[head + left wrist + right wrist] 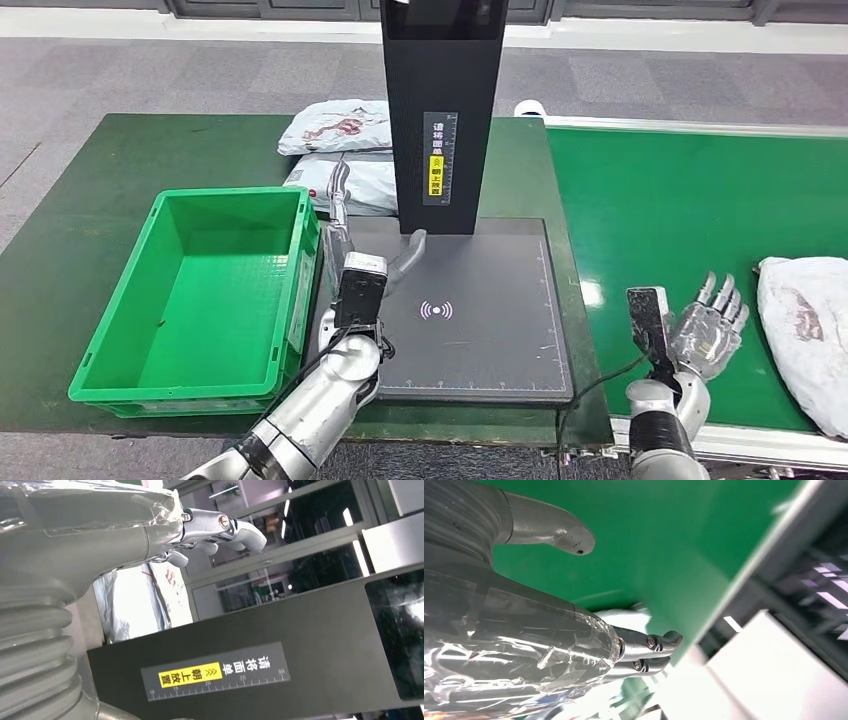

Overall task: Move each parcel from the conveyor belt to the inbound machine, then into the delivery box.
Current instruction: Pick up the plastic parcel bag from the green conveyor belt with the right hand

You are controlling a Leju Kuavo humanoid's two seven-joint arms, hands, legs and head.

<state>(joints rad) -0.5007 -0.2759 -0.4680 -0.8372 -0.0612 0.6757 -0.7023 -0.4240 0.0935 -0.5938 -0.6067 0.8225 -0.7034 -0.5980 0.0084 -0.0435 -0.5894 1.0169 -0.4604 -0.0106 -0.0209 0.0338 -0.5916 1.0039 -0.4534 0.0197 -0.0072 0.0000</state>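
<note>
i see a dark green table in front of me. on its left part sits a bright green box, open at the top, nothing inside that i can make out. just beside it to the right lies a flat black scanner plate with a white signal mark on it, and a black upright column rises from the plate's far edge. behind the box, at the far side of the table, two grey-white parcels lie stacked, touching the column's left side. to the right of the table runs a green conveyor belt, and one white parcel lies on it near the right edge.
</note>
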